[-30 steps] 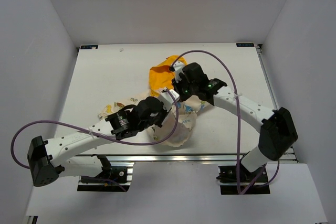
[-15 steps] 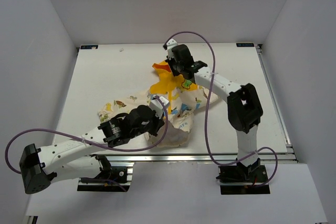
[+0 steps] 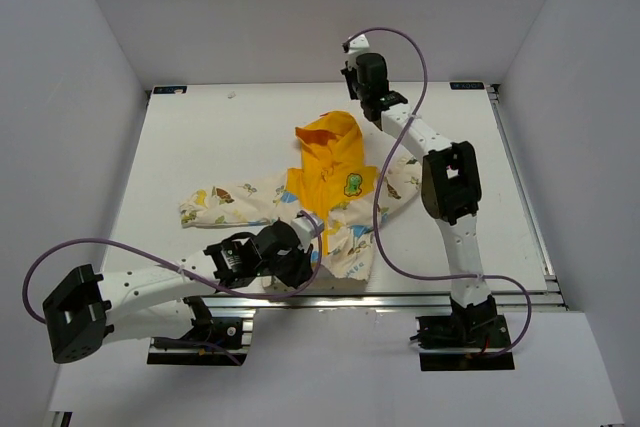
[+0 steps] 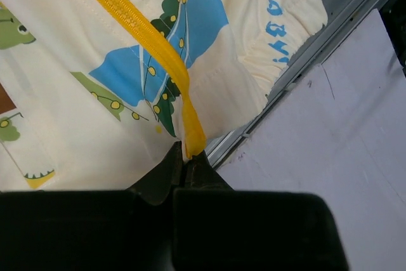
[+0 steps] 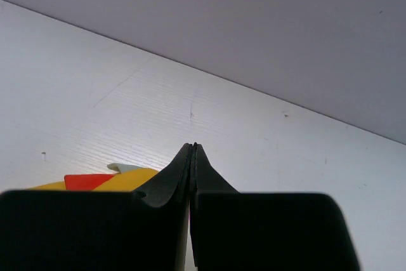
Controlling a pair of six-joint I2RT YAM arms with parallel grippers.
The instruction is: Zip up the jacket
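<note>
Since a second ago the jacket (image 3: 330, 179) has gone from a bunched heap to lying spread out. The right arm has swung from the middle of the table (image 3: 200, 137) out to its far edge, and the left arm has drawn back toward the near edge.

Nearest me, the left gripper (image 4: 188, 160) is pinched tight on the bottom end of the yellow zipper strip (image 4: 130, 14), at the jacket's hem. This is just beside the table's near rail (image 4: 298, 55). The strip runs taut away from the jaws across the cream printed front.

Beyond that, the jacket lies on the table's middle with its front up. One sleeve reaches left and the other right, and the yellow hood (image 3: 328, 132) points to the far side.

Farthest off, the right gripper (image 5: 192, 152) has its jaws pressed together above the far end of the table, facing the back wall (image 5: 254, 17). A bit of yellow fabric shows low and left of its fingers. It does not touch them.
</note>
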